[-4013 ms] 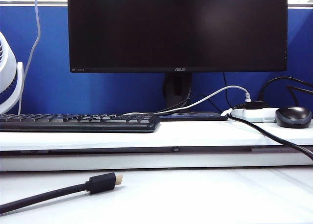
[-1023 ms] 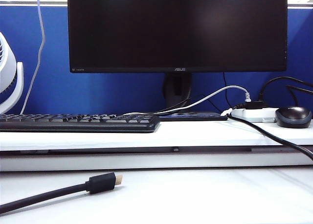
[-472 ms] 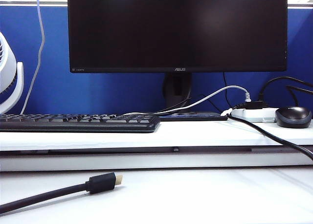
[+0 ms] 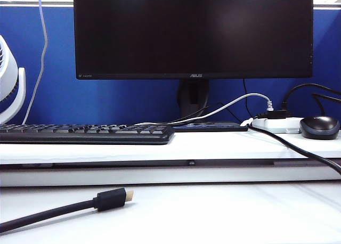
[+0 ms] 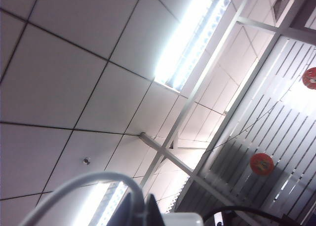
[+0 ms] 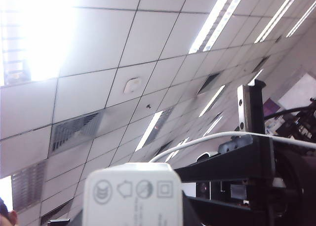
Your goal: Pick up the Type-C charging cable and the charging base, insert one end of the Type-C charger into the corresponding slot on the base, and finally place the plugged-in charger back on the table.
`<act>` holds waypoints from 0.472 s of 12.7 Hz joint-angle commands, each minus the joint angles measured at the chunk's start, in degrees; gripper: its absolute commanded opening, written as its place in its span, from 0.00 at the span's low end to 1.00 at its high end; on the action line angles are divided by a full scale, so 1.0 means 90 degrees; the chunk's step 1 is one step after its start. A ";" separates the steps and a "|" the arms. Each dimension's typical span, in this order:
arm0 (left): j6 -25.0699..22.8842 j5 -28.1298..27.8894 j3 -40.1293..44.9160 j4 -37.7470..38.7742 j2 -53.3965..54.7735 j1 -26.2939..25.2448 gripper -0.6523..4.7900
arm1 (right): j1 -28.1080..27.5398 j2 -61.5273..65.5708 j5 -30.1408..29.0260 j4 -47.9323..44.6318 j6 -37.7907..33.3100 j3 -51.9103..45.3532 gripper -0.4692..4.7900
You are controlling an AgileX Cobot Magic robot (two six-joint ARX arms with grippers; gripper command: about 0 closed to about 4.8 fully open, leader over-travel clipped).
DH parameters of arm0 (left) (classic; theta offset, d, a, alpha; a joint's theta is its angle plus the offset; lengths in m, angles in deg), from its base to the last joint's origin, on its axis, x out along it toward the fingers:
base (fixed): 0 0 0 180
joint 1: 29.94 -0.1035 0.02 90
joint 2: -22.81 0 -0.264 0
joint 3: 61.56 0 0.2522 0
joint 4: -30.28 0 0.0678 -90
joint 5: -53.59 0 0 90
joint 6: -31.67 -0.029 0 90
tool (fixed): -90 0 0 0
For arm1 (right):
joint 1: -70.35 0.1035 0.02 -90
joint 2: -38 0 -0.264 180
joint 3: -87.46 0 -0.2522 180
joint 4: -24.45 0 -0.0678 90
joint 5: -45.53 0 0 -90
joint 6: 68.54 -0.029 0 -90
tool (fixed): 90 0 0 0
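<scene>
Alignment is my whole concern here, since both pieces are up in the air and out of the exterior view, which shows no arm at all. Only a thin white run of the Type-C charging cable (image 4: 42, 41) hangs down at the far left, above the table (image 4: 224, 212).

The right wrist view looks up at the ceiling with the charging base (image 6: 131, 196) filling its lower edge. The right gripper's fingers are hidden behind the block, but it sits aloft in front of the camera, so I judge them clamped on it.

The left gripper (image 5: 140, 210) is clenched tight. The cable arcs out from beside it, so I take it to be pinching the cable near the plug. A white corner that I take for the base shows just beside it there.

To do the insertion well I would:
- keep the base hand steady and move only the plug hand;
- square the plug with the slot before pushing, because I cannot see the port face in any view;
- push slowly and straight, and back off if the cable bows;
- mind the hanging slack so that it does not snag the black plug (image 4: 112, 198) lying near left.
</scene>
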 commanded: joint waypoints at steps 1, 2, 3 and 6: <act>0.0032 0.0284 0.0039 0.0189 0.0068 0.0000 0.11 | 0.0044 -0.0078 0.0056 -0.0289 -0.0155 0.0051 0.08; 0.0187 0.0301 0.0039 -0.0063 0.0066 0.0000 0.11 | 0.0046 -0.0073 -0.0017 -0.0274 -0.0153 0.0051 0.08; 0.0284 0.0301 0.0039 -0.0175 0.0066 0.0000 0.11 | 0.0046 -0.0061 -0.0027 -0.0277 -0.0155 0.0051 0.08; 0.0617 0.0287 0.0039 -0.0483 0.0066 0.0000 0.11 | 0.0049 -0.0053 -0.0090 -0.0279 -0.0126 0.0051 0.08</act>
